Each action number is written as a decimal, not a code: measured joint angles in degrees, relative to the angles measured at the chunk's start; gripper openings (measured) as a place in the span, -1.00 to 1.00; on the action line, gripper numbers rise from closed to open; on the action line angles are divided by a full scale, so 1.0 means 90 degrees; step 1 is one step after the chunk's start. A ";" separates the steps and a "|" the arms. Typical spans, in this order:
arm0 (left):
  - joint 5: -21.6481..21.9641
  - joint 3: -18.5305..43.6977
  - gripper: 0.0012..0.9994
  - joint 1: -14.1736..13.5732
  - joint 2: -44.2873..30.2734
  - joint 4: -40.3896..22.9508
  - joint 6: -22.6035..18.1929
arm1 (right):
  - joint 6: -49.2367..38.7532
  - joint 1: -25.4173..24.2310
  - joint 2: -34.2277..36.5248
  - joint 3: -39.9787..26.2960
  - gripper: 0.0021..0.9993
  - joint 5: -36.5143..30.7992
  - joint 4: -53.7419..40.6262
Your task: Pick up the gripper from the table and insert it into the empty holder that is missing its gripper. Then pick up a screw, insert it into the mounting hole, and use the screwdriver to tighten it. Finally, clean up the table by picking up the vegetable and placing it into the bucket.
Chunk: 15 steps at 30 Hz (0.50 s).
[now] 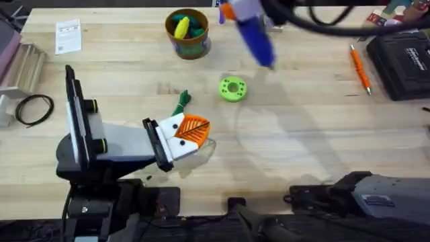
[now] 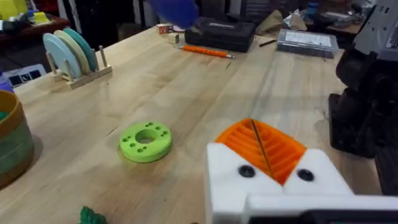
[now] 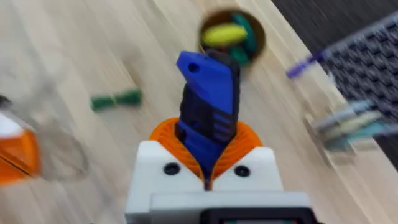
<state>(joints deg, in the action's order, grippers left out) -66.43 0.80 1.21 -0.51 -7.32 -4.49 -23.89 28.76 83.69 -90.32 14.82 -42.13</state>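
- nearest the bases, the left arm lies low along the table, its left gripper (image 1: 189, 131) resting just above the wood with both orange ribbed pads (image 2: 261, 146) pressed together and nothing between them; no empty holder can be made out here, both white mounts appearing to carry a pad.
- the vegetable (image 1: 183, 102), dark green and leafy, lies on the table just beyond that gripper, not yet in the bucket.
- next out sits the round bright-green disc (image 1: 233, 89), flat on the wood and apart from both grippers.
- farther back, the right arm reaches high across the table toward the far edge, its right gripper (image 3: 205, 171) clamped on the blue screwdriver (image 3: 208, 102), which stands up out of the pads with its body toward the near side.
- at the far edge stands the bucket (image 1: 188, 33), already holding yellow and green pieces; a thin orange pen-like tool (image 1: 359, 67) lies well off to the right beside a black case (image 1: 403, 64).
- risk, as a judgement: the right arm is blurred with motion, and a fast swing could loosen the screwdriver in the pads or knock the bucket, which sits near its path.
- a 2nd risk: the left gripper, so close to the vegetable, could nudge it away unless it opens before closing in.
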 joint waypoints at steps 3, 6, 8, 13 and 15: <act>0.0000 0.0000 -0.99 0.0000 0.0000 -0.0001 0.0000 | -0.0803 -0.0180 -0.0033 -0.0020 -0.96 -0.0741 -0.0750; 0.0000 0.0000 -0.99 0.0000 0.0000 0.0000 0.0000 | -0.1616 -0.0396 0.0050 -0.0020 -0.96 -0.1414 -0.1536; 0.0000 0.0000 -0.99 0.0000 0.0000 0.0001 0.0000 | -0.2067 -0.0567 0.0163 -0.0020 -0.96 -0.1756 -0.1995; 0.0000 0.0000 -0.99 0.0000 0.0000 0.0000 0.0000 | -0.2807 -0.1125 0.0701 0.0002 -0.96 -0.2320 -0.2414; -0.0001 0.0000 -0.99 0.0000 0.0000 -0.0001 0.0000 | -0.3000 -0.1332 0.1005 0.0006 -0.96 -0.2430 -0.2372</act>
<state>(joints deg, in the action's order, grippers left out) -66.44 0.80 1.21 -0.51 -7.33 -4.49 -50.89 16.77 92.74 -90.26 -7.05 -63.48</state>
